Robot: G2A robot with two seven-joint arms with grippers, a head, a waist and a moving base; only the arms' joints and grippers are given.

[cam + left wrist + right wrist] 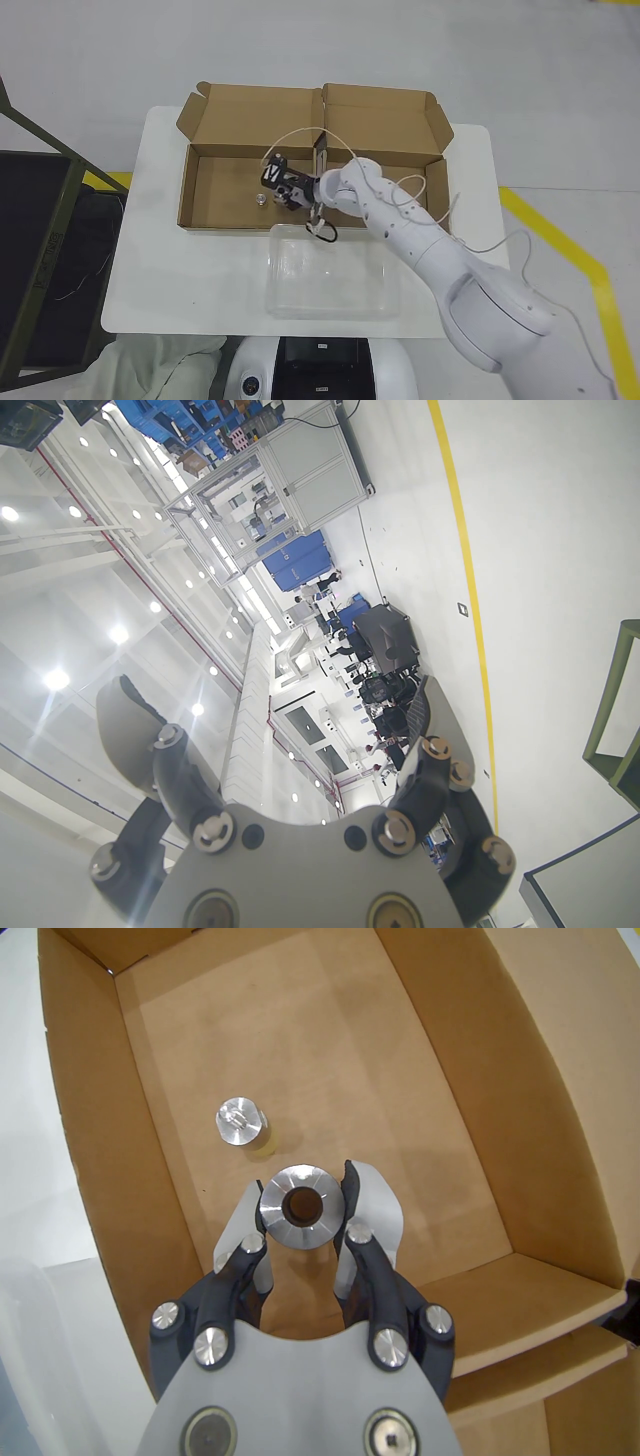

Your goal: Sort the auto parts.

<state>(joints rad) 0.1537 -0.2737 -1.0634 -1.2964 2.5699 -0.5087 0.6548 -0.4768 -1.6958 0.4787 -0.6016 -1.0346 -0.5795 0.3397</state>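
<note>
LEFT ARM: the grey metal jaws stand wide apart, holding nothing, aimed out across a bright white hall. Beyond them a yellow painted floor line curves over the white floor, passing a glazed aluminium-framed enclosure and tall blue cabinets. Round white ceiling lights glare beside a thin red pipe. An olive-green metal frame stands near the yellow line.

No legible text, no readable labels, numbers or signs

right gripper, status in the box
Right gripper opening around ring, in box. Left gripper open, empty. Plug beside ring, apart.
</note>
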